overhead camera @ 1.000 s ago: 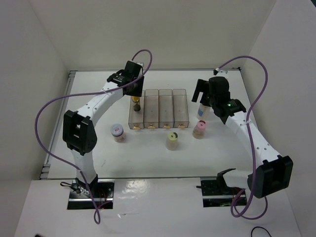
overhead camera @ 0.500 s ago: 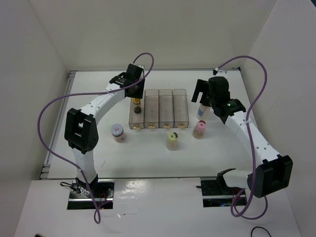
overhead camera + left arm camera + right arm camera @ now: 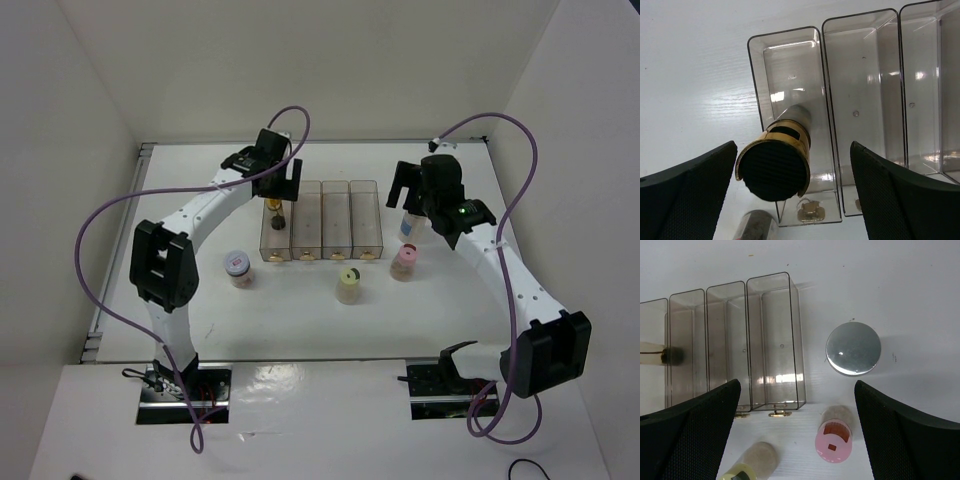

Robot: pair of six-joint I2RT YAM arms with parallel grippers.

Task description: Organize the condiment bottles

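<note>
The slim amber bottle (image 3: 774, 170) with its black cap stands in the leftmost slot of the clear rack (image 3: 790, 60). My left gripper (image 3: 792, 195) hangs open above it, both pads apart from the cap. From above, the left gripper (image 3: 281, 193) is over that slot. My right gripper (image 3: 797, 435) is open and empty over the table right of the rack. Below it stand the grey-lidded jar (image 3: 853, 348), the pink jar (image 3: 834, 442) and the cream jar (image 3: 747, 467). The white-lidded brown jar (image 3: 238, 266) stands left of the rack's front.
The rack (image 3: 322, 220) has four slots side by side; the three to the right hold nothing. White walls close the table at the back and both sides. Purple cables loop above both arms.
My left gripper has opened and let go of the amber bottle, which stays in the leftmost slot. The right arm has not moved.
</note>
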